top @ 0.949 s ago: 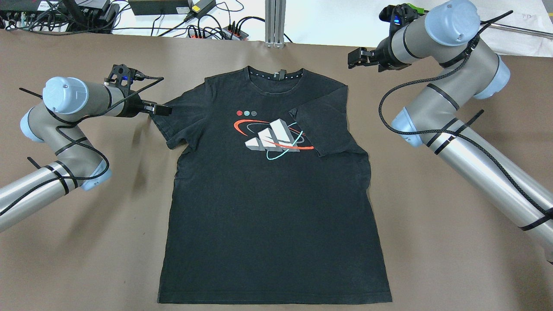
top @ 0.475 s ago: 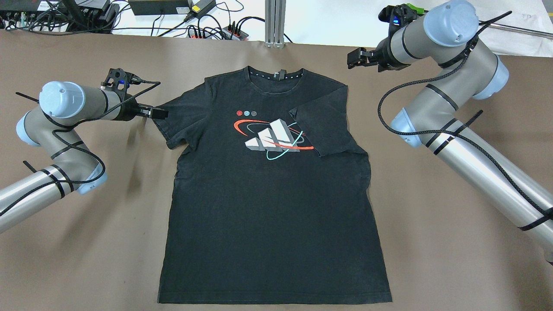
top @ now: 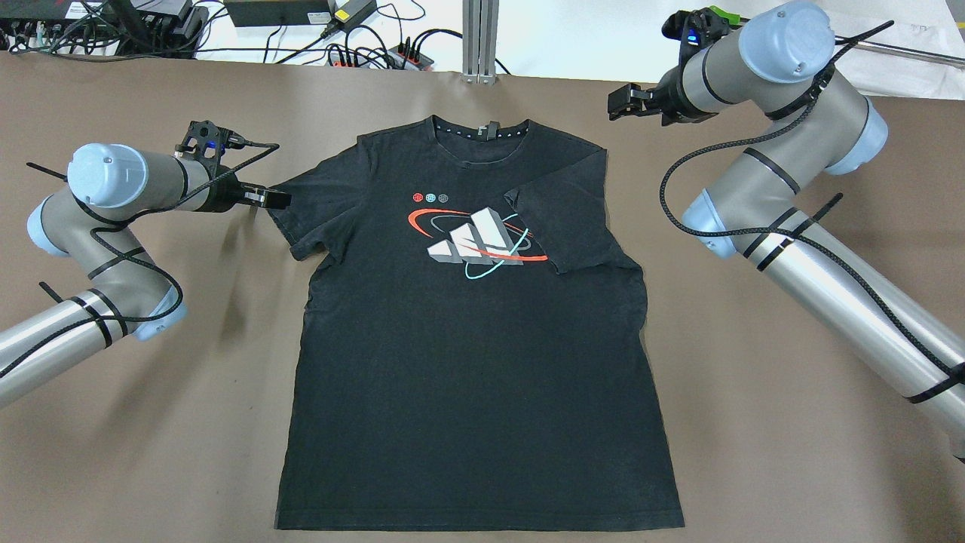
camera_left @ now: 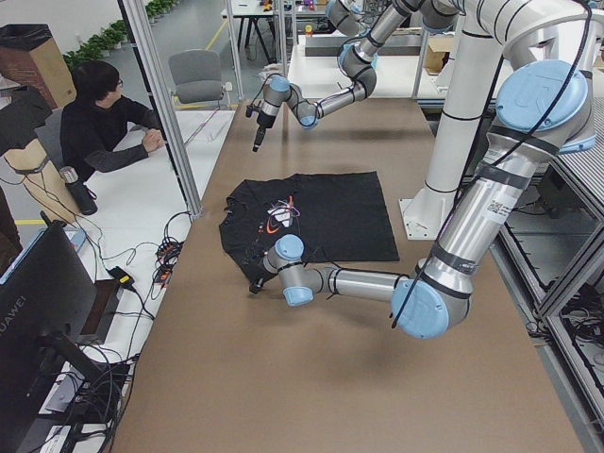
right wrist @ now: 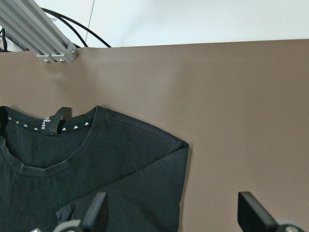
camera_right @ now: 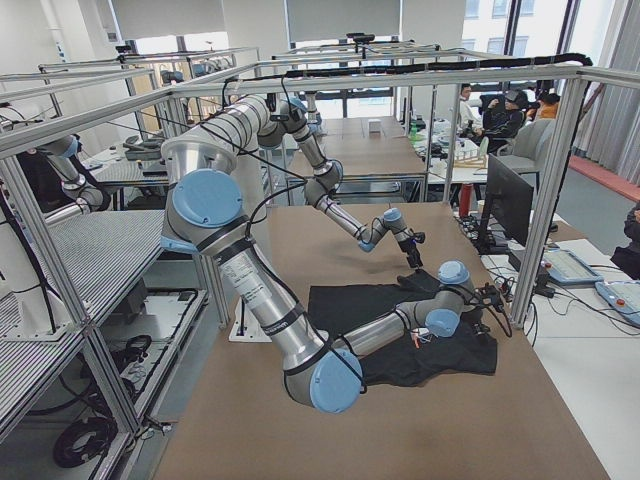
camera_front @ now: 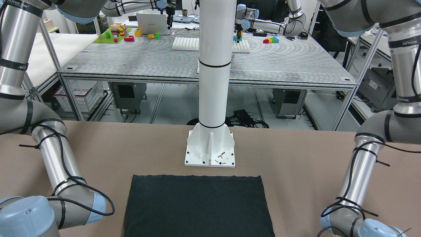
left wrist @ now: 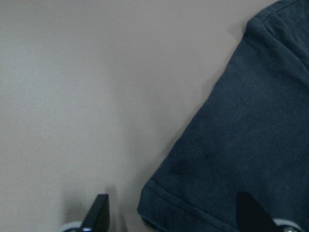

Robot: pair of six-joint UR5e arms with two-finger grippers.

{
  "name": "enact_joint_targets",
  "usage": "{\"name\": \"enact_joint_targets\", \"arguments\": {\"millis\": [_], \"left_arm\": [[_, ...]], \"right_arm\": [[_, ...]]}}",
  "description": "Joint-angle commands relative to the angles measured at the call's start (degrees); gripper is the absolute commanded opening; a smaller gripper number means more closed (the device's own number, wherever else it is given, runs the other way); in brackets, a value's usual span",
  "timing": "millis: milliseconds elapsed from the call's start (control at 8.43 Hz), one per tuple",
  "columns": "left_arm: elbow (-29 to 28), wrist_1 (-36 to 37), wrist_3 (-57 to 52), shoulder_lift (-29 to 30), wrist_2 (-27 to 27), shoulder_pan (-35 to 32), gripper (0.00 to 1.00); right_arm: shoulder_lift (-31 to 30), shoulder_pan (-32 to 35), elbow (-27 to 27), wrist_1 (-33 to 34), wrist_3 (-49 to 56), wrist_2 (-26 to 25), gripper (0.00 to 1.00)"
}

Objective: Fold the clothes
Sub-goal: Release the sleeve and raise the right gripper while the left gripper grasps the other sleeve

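**Left fingers straddle the sleeve hem, right gripper waits off the shoulder**

The brown table carries a black T-shirt, laid flat and face up, collar away from me and bottom hem near me. The sleeve on my right is folded inward over the chest and touches the edge of the red, white and teal print. The sleeve on my left lies spread outward.

My left gripper sits low at that sleeve's outer end with its fingers spread. In the wrist view the hem corner lies between them, and nothing is pinched.

My right gripper is spread too. It hangs over bare table just beyond the shirt's far right shoulder, clear of the cloth.

Compared with a second ago, my left gripper has slid slightly outward along the sleeve. The shirt and my right gripper look unchanged
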State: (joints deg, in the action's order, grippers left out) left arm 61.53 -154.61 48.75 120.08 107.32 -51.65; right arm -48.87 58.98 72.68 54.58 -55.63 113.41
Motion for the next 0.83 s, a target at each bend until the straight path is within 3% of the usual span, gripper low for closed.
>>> {"name": "enact_joint_targets", "arguments": {"millis": [0, 356, 712], "left_arm": [[-0.3, 0.4, -0.1, 0.4, -0.1, 0.1, 0.7], [-0.2, 0.4, 0.0, -0.1, -1.7, 0.1, 0.68], [0.1, 0.3, 0.6, -0.3, -1.7, 0.1, 0.47]], "right_arm": [[-0.2, 0.0, 0.0, 0.0, 0.0, 0.0, 0.94], [-0.3, -0.1, 0.0, -0.1, 0.0, 0.0, 0.94], [-0.3, -0.2, 0.2, -0.1, 0.0, 0.0, 0.94]]}}
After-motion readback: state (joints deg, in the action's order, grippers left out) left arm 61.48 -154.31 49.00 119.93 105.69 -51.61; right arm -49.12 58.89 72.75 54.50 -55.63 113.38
